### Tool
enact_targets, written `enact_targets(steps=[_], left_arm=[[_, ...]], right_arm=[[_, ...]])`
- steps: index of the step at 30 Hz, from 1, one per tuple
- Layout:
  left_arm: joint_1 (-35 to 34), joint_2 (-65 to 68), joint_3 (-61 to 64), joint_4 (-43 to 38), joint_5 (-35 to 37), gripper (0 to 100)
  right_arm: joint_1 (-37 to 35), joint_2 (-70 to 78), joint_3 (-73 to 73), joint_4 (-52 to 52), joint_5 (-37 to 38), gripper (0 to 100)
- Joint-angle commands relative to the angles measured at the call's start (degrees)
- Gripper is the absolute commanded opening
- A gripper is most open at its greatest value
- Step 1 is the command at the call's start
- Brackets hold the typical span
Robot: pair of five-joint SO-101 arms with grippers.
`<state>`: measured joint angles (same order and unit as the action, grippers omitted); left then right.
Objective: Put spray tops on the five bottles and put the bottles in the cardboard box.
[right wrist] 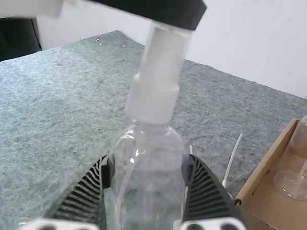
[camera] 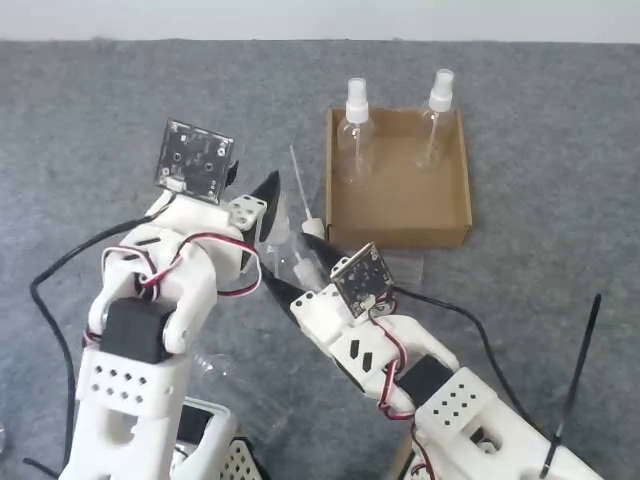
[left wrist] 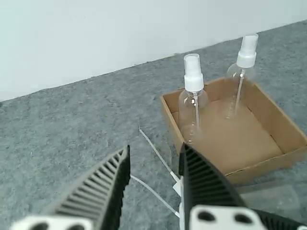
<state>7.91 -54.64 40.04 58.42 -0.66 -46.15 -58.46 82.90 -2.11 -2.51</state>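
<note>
My right gripper [right wrist: 147, 165] is clenched around a clear bottle [right wrist: 149, 143], which stands upright between the ribbed fingers with a white spray top [right wrist: 158, 81] on its neck. A black part [right wrist: 144, 7] cuts off the head of that top, and I cannot tell whether the two touch. My left gripper [left wrist: 155, 152] is released, jaws apart with nothing between them, above the grey mat [left wrist: 72, 124].

From above, the held bottle is hard to make out between my two arms, just off the near left corner of the cardboard box [camera: 398, 237]. Inside the box, one capped bottle [camera: 356, 150] stands by the far left corner and a second capped bottle [camera: 434, 140] by the far right. A loose spray top [camera: 312, 225] with a long tube lies on the mat beside the box's left wall. A faint clear shape [left wrist: 268, 196] lies along the box's near wall, too dim to name.
</note>
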Motion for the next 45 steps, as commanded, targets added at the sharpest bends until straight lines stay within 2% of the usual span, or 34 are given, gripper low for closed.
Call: enact_targets(steps=[1, 8, 13, 18, 21, 25, 29, 34, 39, 45], left_arm=[[-3.52, 1.14, 1.36, -1.49, -0.62, 15], [-4.57, 0.88, 1.71, -1.85, -0.62, 15], [-5.45, 0.44, -3.56, -0.44, -0.26, 16], [-6.07, -5.71, -5.93, 3.43, 3.43, 16], [-5.80, -10.20, 0.04, 2.73, 3.43, 16], [-5.71, -13.89, 12.26, -3.34, 3.43, 16], [-0.53, -16.35, 20.53, -6.42, 3.25, 16], [8.79, -21.71, 24.22, -5.98, 0.97, 17], [10.20, -30.07, 29.05, -6.24, 0.70, 26], [9.67, -33.05, 31.08, -6.42, 0.53, 26]], right_arm=[[0.66, -2.33, -0.62, -1.36, -0.70, 0.6], [0.66, -2.33, -0.62, -1.36, -0.70, 0.6], [0.84, -2.33, -0.70, -1.36, -0.70, 0.6], [6.55, -2.33, -2.29, -0.13, -0.97, 0.6], [9.89, -2.33, -6.42, 6.81, -1.14, 0.6], [13.93, -1.80, -13.80, 14.20, -1.14, 0.6], [16.66, -1.63, -22.07, 19.03, -1.14, 0.6], [16.57, 0.31, -31.74, 24.04, -1.05, 0.6], [16.04, 11.38, -39.38, 25.80, -1.23, 0.6], [10.07, 20.62, -47.74, 32.84, -4.48, 0.6]])
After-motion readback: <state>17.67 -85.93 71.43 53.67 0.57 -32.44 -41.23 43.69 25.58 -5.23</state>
